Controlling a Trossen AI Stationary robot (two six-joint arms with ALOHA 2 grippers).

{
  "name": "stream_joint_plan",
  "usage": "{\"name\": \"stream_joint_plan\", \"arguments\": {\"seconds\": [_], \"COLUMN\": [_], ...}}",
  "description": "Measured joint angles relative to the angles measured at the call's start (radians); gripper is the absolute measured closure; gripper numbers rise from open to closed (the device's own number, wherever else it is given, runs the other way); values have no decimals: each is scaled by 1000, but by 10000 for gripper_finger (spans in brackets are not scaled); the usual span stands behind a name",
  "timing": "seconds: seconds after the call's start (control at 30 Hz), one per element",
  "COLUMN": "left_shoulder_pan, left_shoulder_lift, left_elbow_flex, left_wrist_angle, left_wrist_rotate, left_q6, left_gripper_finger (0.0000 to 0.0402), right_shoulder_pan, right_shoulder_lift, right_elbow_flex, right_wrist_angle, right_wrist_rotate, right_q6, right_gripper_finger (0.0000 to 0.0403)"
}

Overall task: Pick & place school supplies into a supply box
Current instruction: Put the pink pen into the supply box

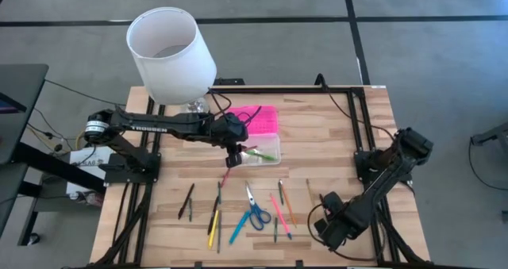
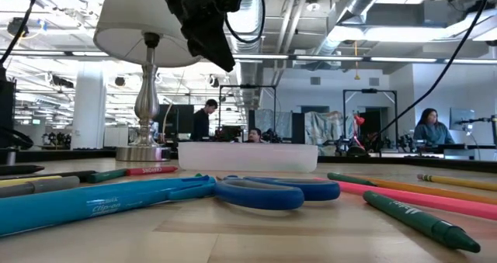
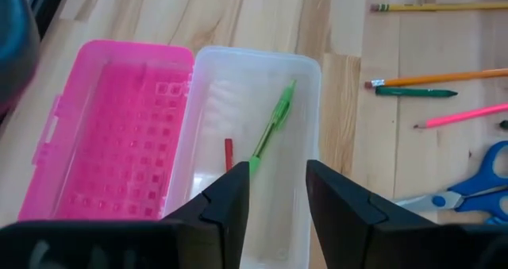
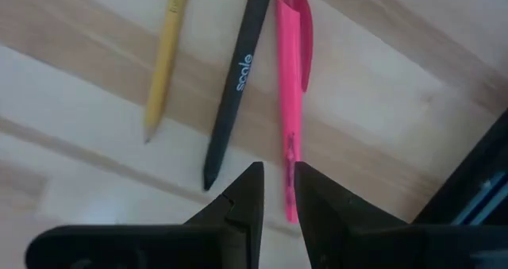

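green pen (image 3: 272, 127) lies inside clear box (image 3: 305, 71); left gripper (image 3: 276, 196) hovers above, fingers parted, empty. remaining pens (image 1: 278, 213) on table: light, stiff, likely slippery; grasp mid-barrel.

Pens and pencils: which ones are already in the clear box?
The green pen, lying slanted in the clear box beside its open pink lid. A red writing tool is in there too; the other pens and pencils lie on the table.

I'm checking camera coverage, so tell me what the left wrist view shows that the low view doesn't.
Only the left wrist view looks into the clear supply box, with a green pen inside, its pink lid open alongside, and the left gripper open above it. Only the low view shows the lamp and people beyond the table. Both show the blue scissors.
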Motion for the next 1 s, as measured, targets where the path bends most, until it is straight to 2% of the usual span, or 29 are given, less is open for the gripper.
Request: {"name": "stream_joint_plan", "arguments": {"seconds": [0.17,0.43,0.8,1.0], "left_shoulder_pan": [-1,-2,-8,-8], "left_shoulder_lift": [0,1,1,1], "left_elbow_flex": [0,0,0,0], "left_wrist_angle": [2,18,60,60], "left_wrist_rotate": [7,34,36,35], "left_q6": [-17,-38,-48,-48], "left_gripper_finger": [281,281,281,281], "right_shoulder_pan": [-7,-12,-15,-16], "right_shoulder_lift": [50,54,53,53], "right_elbow_flex": [0,0,-50,-63], "right_wrist_angle": [2,-14,52,54], "right_wrist_rotate": [0,40,0,11], "right_q6": [-33,-52,-52,-51], "right_gripper_finger": [336,332,239,227]}}
